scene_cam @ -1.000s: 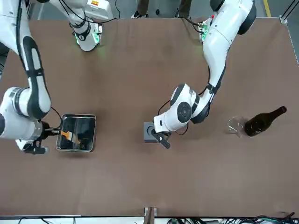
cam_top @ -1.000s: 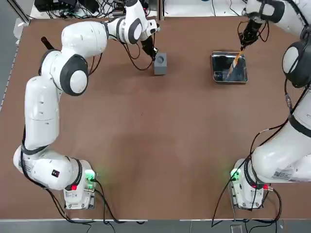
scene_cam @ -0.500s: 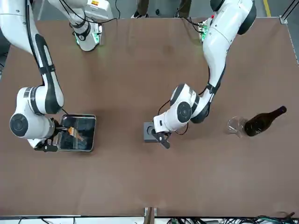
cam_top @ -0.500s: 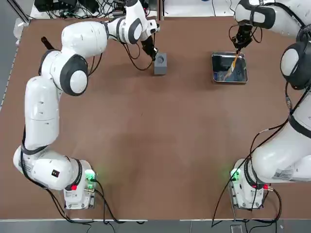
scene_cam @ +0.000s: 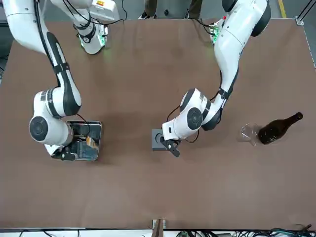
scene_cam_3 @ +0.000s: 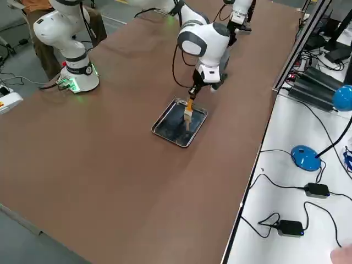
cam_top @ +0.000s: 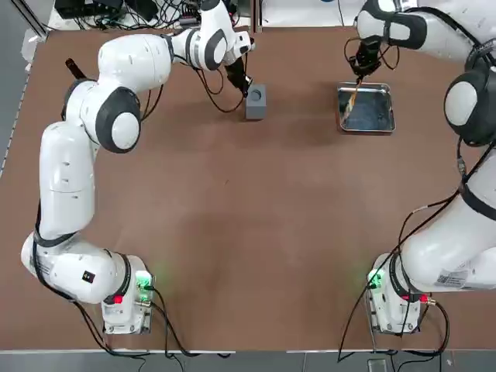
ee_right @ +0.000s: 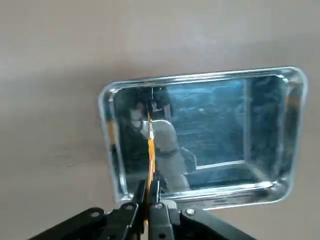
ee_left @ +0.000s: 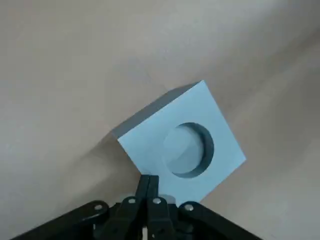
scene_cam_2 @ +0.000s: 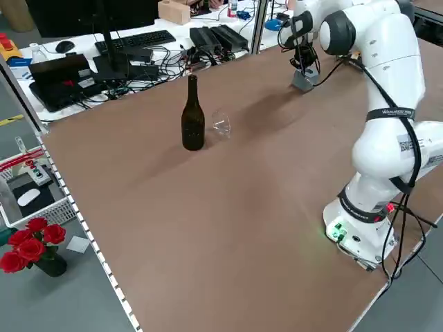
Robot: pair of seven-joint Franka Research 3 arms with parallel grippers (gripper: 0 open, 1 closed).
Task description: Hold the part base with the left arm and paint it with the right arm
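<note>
The part base [cam_top: 256, 99] is a small grey block with a round recess, standing on the table at the far middle. My left gripper [cam_top: 245, 87] is shut, its fingertips [ee_left: 148, 181] pressing on the edge of the part base [ee_left: 185, 140] from above. To the right lies the metal tray [cam_top: 366, 130]. My right gripper [cam_top: 358, 68] hangs over the tray's left end, shut on a thin orange-handled brush [cam_top: 350, 101]. The brush [ee_right: 150, 145] points down into the tray [ee_right: 200, 77], and its tip is mirrored in the shiny floor.
A dark bottle [scene_cam: 276, 128] stands beside a clear glass [scene_cam: 249, 133] on the robot's left side of the table. Desks with cables and screens line the table's far edge. The brown tabletop between the arm bases is open.
The right gripper has swung left along the tray's far edge, carrying the brush from the tray's right part to its left end. The left arm and the part base have stayed put.
</note>
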